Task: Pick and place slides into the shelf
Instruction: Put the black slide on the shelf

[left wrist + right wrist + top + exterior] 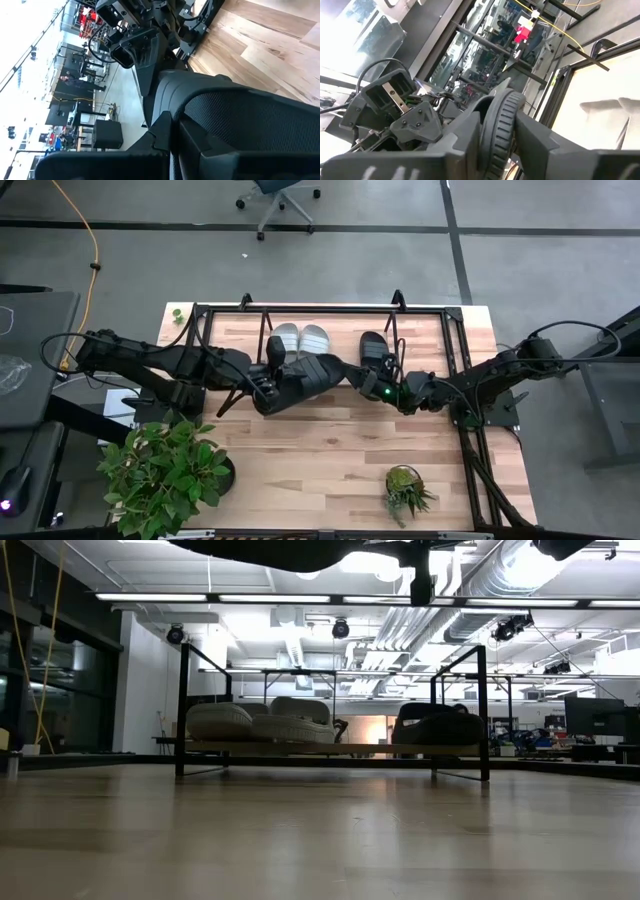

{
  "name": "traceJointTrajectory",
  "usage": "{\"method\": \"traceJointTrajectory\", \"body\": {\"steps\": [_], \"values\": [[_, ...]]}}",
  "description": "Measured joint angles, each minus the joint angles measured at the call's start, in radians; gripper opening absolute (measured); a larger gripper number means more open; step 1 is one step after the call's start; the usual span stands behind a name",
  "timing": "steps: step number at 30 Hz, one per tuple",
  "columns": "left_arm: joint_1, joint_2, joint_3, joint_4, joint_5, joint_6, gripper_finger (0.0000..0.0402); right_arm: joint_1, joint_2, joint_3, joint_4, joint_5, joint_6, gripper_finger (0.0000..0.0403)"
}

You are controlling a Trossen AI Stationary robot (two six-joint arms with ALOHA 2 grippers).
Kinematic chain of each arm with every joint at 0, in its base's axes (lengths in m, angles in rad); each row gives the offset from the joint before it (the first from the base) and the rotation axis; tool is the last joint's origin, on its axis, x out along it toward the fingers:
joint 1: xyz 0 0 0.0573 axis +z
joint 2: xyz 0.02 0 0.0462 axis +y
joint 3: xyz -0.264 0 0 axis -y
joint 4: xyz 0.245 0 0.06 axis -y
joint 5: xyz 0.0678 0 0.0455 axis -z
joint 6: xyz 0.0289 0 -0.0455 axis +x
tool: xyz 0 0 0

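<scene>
While overhead, both grippers (262,383) (345,372) pinch slide (300,380).

Both arms are matte black with boxy joints and looped black cables; the right arm (470,385) shows a small green light.

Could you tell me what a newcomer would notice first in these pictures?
Probably the black slide held in the air above the middle of the table, with the left gripper shut on one end and the right gripper closing on the other. Behind it, the shelf already holds the light grey pair and another black slide.
</scene>
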Motion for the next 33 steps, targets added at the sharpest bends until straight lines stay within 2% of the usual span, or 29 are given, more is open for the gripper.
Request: {"method": "traceJointTrajectory", "body": {"steps": [5, 16, 25, 33], "values": [[0.0, 0.0, 0.0, -0.003, 0.0, 0.023, 0.0005, 0.0, 0.0, 0.0, -0.001, -0.016, 0.003, 0.0079], [0.0, 0.0, 0.0, -0.008, -0.002, 0.021, 0.0006, 0.001, 0.0, 0.0, -0.008, -0.024, 0.015, 0.0072], [0.0, 0.0, 0.0, -0.029, -0.003, 0.018, 0.0006, 0.001, 0.0, 0.0, -0.011, -0.024, -0.013, 0.0026], [0.0, 0.0, 0.0, -0.034, -0.01, -0.008, 0.0014, 0.001, 0.0, 0.0, -0.01, -0.024, -0.029, 0.002]]}}
